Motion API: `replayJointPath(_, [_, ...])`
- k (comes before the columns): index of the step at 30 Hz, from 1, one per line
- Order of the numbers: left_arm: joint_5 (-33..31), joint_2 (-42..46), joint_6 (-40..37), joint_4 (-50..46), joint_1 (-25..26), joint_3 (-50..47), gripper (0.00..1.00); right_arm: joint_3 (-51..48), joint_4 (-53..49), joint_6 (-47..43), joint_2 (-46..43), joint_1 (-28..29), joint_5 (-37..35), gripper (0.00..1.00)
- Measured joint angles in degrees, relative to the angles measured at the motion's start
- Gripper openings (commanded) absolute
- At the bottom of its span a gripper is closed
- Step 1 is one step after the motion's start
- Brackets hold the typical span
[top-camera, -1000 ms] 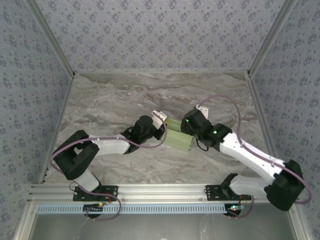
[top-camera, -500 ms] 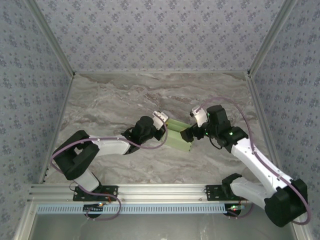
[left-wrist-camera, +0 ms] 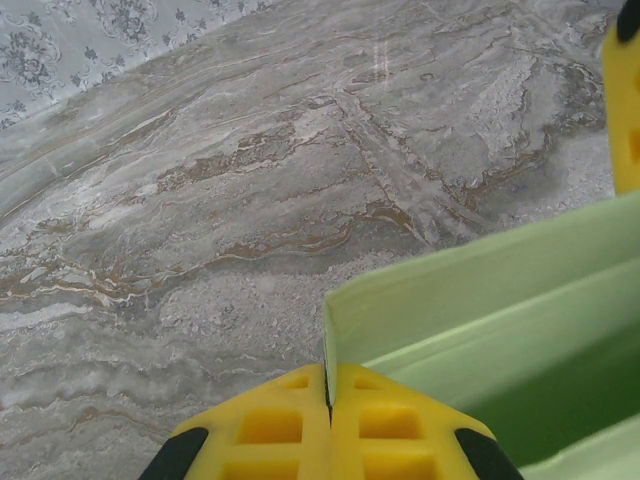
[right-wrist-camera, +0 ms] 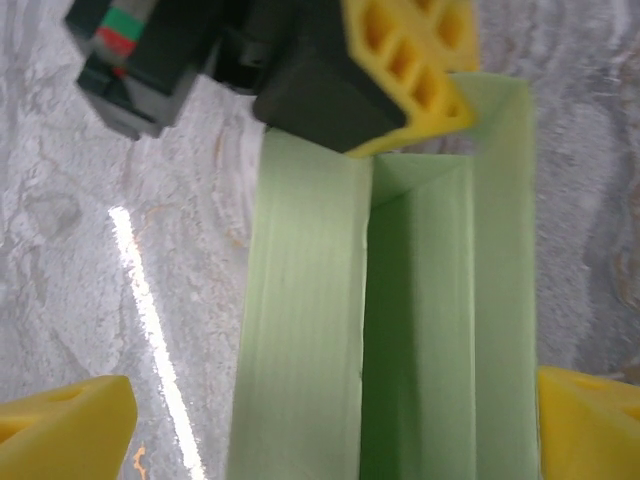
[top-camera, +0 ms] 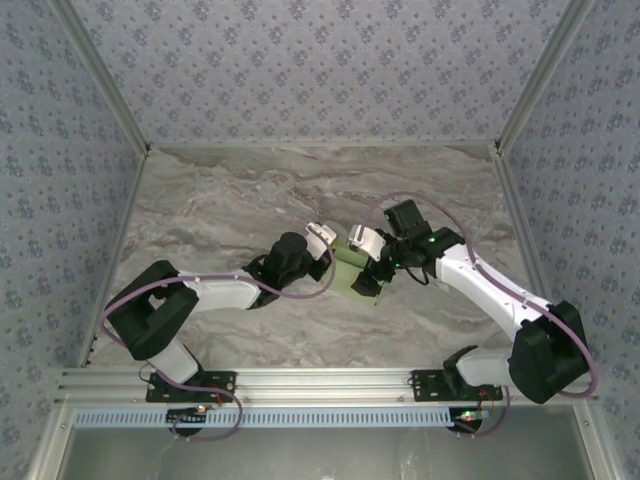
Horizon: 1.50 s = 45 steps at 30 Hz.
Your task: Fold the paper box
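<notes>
On the marble table (top-camera: 220,200), mid-surface, we see the paper box (right-wrist-camera: 300,330), an open-topped trough, its near end cut off in the right wrist view. The right gripper (right-wrist-camera: 325,425) straddles it, fingers spread wide. The left gripper (left-wrist-camera: 328,385) is clamped on one wall's edge. Patterned wallpaper (top-camera: 320,60) stands behind.

Marbled counter (top-camera: 220,200) is sitting between floral-papered walls (top-camera: 320,70); an aluminium rail (top-camera: 320,381) is running along its near edge.
</notes>
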<state>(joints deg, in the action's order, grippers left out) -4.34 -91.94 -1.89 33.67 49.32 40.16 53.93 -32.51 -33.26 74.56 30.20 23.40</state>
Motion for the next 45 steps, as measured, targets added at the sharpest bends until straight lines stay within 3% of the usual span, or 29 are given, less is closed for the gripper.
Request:
replayJointPath(14, [-0.04,0.00,0.00,0.02,0.26,0.02,0.00,0.00,0.61,-0.57,6.08,3.10,-7.23,0.99])
replayJointPath(24, [-0.39,0.00,0.02,0.44,0.31,0.02,0.00,0.76,1.86,0.68,8.48,4.20,-10.80,0.69])
replayJointPath(31, [-0.17,0.79,1.11,0.81,0.28,-0.46,0.01,1.29,1.88,-0.61,8.46,4.22,-11.87,0.62])
replayJointPath(33, [0.09,1.73,1.42,0.81,0.28,-1.38,0.18,1.31,1.88,-1.33,8.46,4.50,-12.09,0.59])
replayJointPath(36, [1.55,3.56,2.23,0.85,0.33,-2.97,0.36,1.36,1.90,-2.43,8.48,4.85,-12.24,0.58])
replayJointPath(45, [6.91,12.94,7.21,0.50,0.31,-9.16,0.53,1.51,1.42,-7.43,8.48,5.99,-11.87,0.54])
